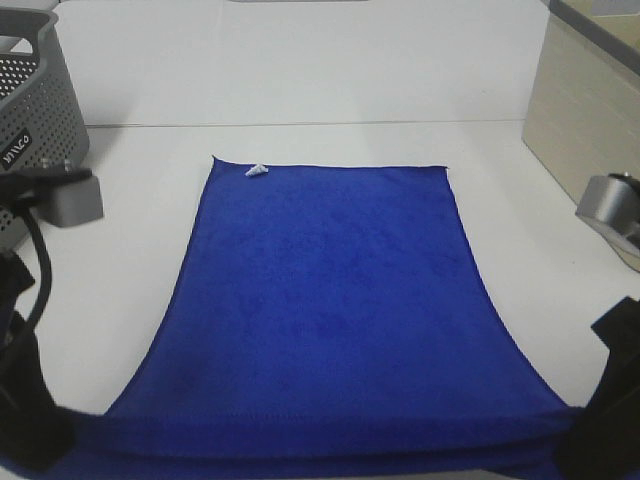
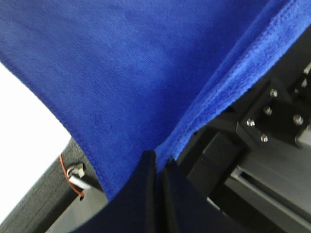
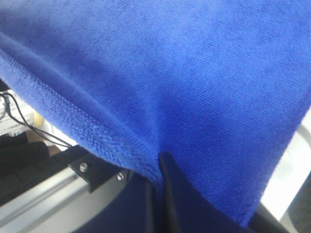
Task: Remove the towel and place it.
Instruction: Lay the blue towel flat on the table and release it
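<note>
The royal-blue towel (image 1: 325, 290) lies spread flat on the white table, its small white tag (image 1: 256, 171) at the far left corner. Its near edge is lifted and hangs past the table's front. My left gripper (image 1: 62, 425) is shut on the towel's near left corner. In the left wrist view its black fingers (image 2: 149, 194) pinch the cloth (image 2: 121, 73) by the hem. My right gripper (image 1: 580, 428) is shut on the near right corner. In the right wrist view its fingers (image 3: 167, 194) pinch the towel (image 3: 184, 73) at the hem.
A grey perforated basket (image 1: 35, 95) stands at the far left. A beige box (image 1: 590, 110) stands at the far right. Grey arm parts sit at the left (image 1: 75, 198) and right (image 1: 608, 205) of the towel. Bare white table (image 1: 330, 140) lies behind the towel.
</note>
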`<state>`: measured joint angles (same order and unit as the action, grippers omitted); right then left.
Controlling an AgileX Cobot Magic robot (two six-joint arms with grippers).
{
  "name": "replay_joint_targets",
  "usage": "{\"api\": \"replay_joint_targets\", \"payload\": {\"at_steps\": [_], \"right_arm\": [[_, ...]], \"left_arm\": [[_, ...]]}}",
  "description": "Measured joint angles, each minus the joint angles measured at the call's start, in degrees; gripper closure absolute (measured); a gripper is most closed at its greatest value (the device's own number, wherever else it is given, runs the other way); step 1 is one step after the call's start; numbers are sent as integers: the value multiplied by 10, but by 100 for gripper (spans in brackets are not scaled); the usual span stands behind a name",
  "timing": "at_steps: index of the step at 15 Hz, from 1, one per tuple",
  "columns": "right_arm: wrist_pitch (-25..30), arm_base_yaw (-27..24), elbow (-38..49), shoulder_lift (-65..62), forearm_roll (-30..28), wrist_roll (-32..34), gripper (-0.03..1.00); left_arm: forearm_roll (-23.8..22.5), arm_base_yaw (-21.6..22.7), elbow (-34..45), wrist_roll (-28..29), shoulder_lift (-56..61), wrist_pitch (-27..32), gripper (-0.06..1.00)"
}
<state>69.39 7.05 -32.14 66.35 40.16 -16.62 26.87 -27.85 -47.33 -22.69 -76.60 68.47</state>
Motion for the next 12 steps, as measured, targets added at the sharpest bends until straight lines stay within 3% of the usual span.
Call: {"api": "replay_joint_targets", "payload": {"at_steps": [5, 9, 12], "right_arm": [[0, 0, 49, 0, -34, 2, 95], [-1, 0, 69, 0, -56, 2, 95], [-1, 0, 69, 21, -60, 2, 95]], "left_arm": [[-11, -85, 11, 53, -19, -10, 94], [-2, -118, 11, 58, -112, -16, 94], [13, -119, 11, 58, -164, -18, 94]]}}
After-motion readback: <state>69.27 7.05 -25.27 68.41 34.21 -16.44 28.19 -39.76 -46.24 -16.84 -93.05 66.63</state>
